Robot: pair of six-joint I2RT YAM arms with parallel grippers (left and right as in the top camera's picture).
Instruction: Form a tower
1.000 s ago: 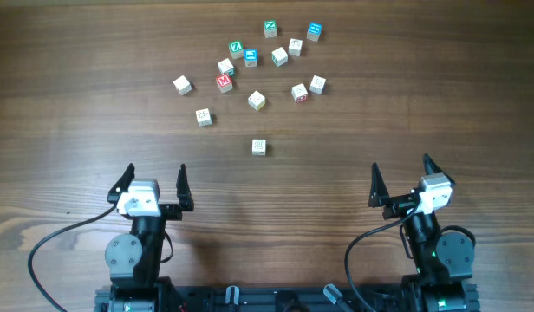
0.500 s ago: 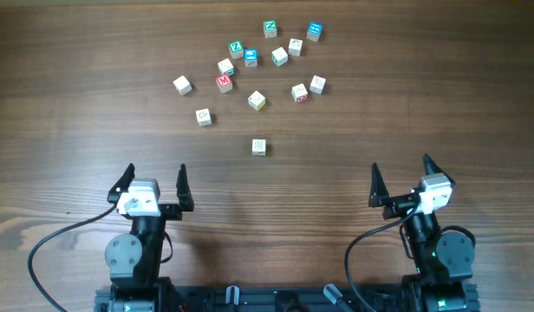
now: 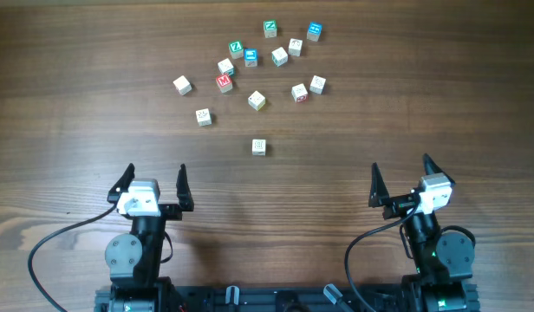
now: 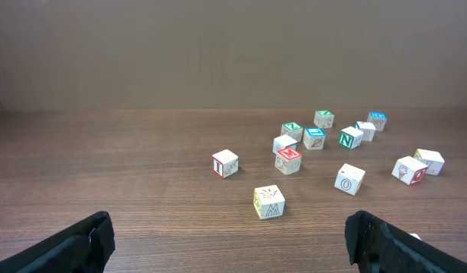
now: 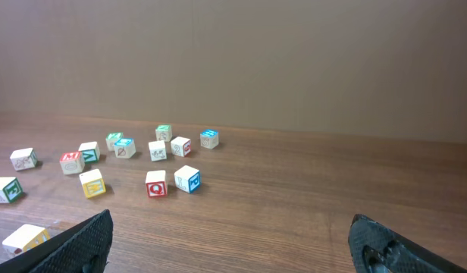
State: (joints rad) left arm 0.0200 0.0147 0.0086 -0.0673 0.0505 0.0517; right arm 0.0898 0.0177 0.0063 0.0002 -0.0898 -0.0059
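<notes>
No tower yet. The small pale wooden cubes with printed faces [image 3: 259,146] lay scattered singly toward 12 o'clock on the brown wooden table [image 3: 76,113]. My left end effector [image 3: 155,172] and right end effector [image 3: 401,166] sat spread wide at 6 o'clock, empty, probably parked for a first pick.

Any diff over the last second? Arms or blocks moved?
Nothing visibly changed. The left gripper and right gripper sit at the near edge as before, jaws wide open and holding nothing. The loose cubes lie scattered in the same spots, none stacked.
</notes>
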